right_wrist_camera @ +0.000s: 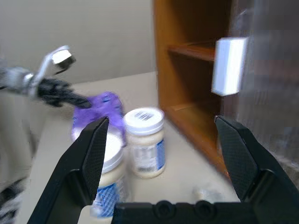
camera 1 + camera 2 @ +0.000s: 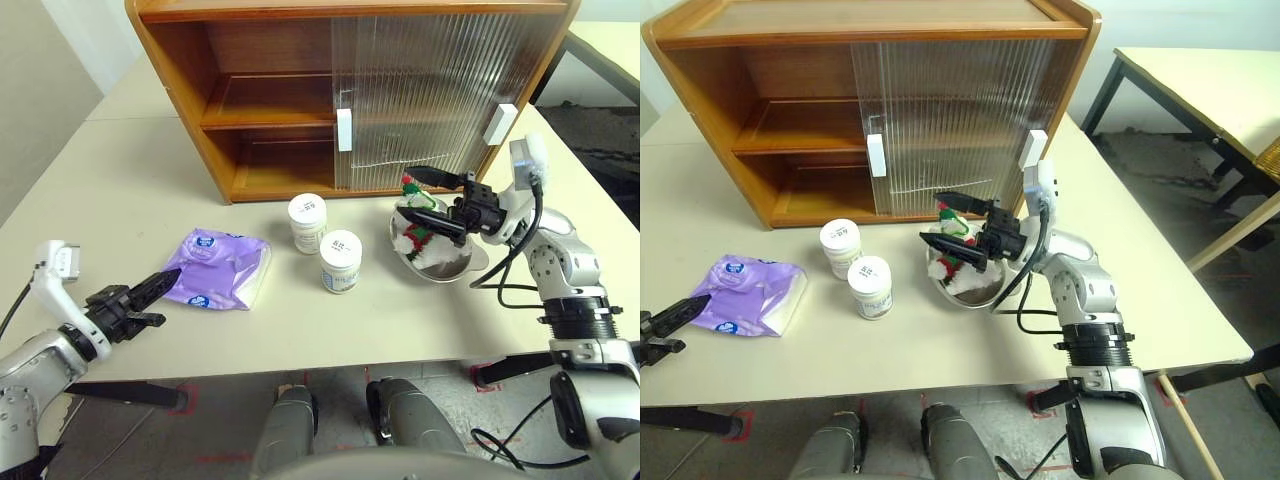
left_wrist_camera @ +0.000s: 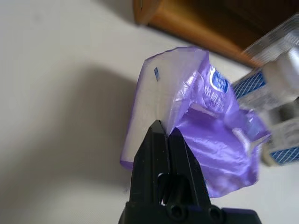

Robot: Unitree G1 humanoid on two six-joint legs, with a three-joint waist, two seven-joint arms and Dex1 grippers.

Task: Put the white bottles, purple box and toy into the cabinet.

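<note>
Purple box (image 2: 218, 268) lies flat on the table (image 2: 120, 180), nearest of all and well in front of the cabinet (image 2: 260, 100); the left gripper (image 3: 164, 136) has its fingers pinched together on the near edge of the soft pack, probably so it can be lifted by the wrapper. Farther in, the two white bottles (image 2: 340, 260) stand upright to the right of the pack. Beside them a steel bowl (image 2: 445, 262) holds the toy (image 2: 418, 225), with the right gripper (image 2: 438, 205) spread wide just over it, likely lining up a grab. Farthest, the cabinet's open left side shows two bare shelves.
</note>
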